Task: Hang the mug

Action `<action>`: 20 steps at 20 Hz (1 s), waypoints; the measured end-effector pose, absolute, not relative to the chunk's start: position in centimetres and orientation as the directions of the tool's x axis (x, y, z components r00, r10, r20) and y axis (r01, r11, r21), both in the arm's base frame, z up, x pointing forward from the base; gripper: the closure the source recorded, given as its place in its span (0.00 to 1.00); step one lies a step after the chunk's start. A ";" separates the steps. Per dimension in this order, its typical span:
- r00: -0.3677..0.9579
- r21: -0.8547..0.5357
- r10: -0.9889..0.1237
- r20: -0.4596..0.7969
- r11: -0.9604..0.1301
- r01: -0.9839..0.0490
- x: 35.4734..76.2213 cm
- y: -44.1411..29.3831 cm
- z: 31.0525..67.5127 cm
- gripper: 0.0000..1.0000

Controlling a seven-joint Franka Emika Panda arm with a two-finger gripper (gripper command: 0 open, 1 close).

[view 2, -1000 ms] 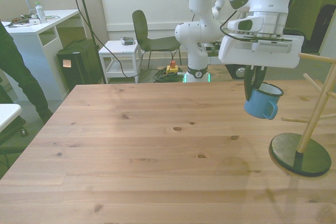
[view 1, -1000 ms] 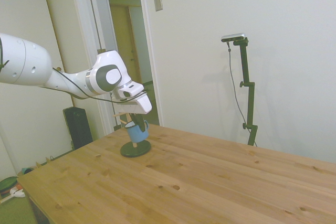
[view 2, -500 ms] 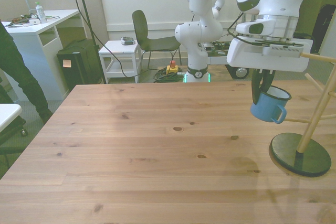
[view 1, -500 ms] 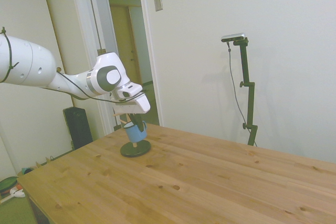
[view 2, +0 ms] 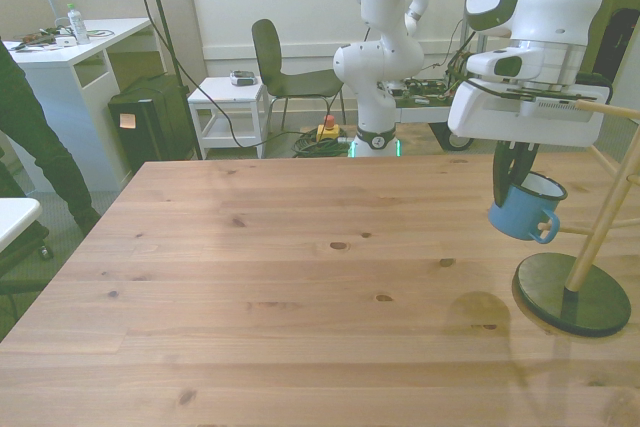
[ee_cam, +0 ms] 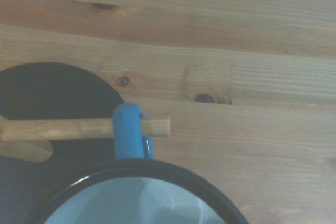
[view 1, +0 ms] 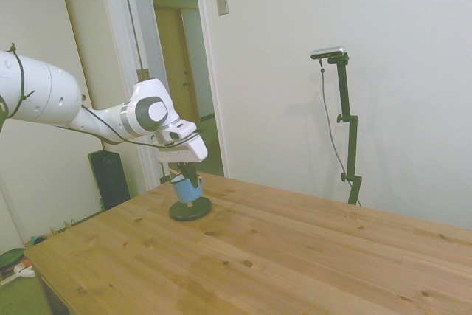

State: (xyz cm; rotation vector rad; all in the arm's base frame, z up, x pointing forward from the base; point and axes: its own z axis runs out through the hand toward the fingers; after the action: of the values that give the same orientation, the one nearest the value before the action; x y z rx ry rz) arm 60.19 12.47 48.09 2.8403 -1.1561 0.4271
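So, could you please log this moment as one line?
end effector: shut on mug | mug: airborne, handle at rack peg | hang: not yet done

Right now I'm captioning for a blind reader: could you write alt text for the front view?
A white robot gripper holds a light-blue mug by its rim above a wooden table, close to a wooden peg rack on a dark round base.

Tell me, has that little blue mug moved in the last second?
Yes. The mug has shifted toward the front view's right, closer to the wooden rack.
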 end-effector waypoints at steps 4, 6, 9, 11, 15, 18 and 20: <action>0.687 -0.050 -0.675 0.269 -0.722 -0.690 60.0 12.6 47.8 0.00; 0.693 -0.037 -0.669 0.270 -0.726 -0.687 59.8 12.6 47.4 0.00; 0.705 -0.013 -0.657 0.267 -0.734 -0.679 59.3 12.9 46.3 0.00; 0.710 -0.004 -0.653 0.265 -0.737 -0.676 59.1 12.9 45.9 0.00; 0.713 0.001 -0.648 0.266 -0.740 -0.673 58.7 13.0 45.8 0.00; 0.713 -0.001 -0.648 0.269 -0.740 -0.672 58.4 13.0 46.1 0.00; 0.711 -0.006 -0.648 0.273 -0.740 -0.672 57.9 12.9 46.5 0.00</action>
State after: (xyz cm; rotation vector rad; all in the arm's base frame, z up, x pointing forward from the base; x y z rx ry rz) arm 57.94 12.89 46.54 2.8187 -1.0901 0.3963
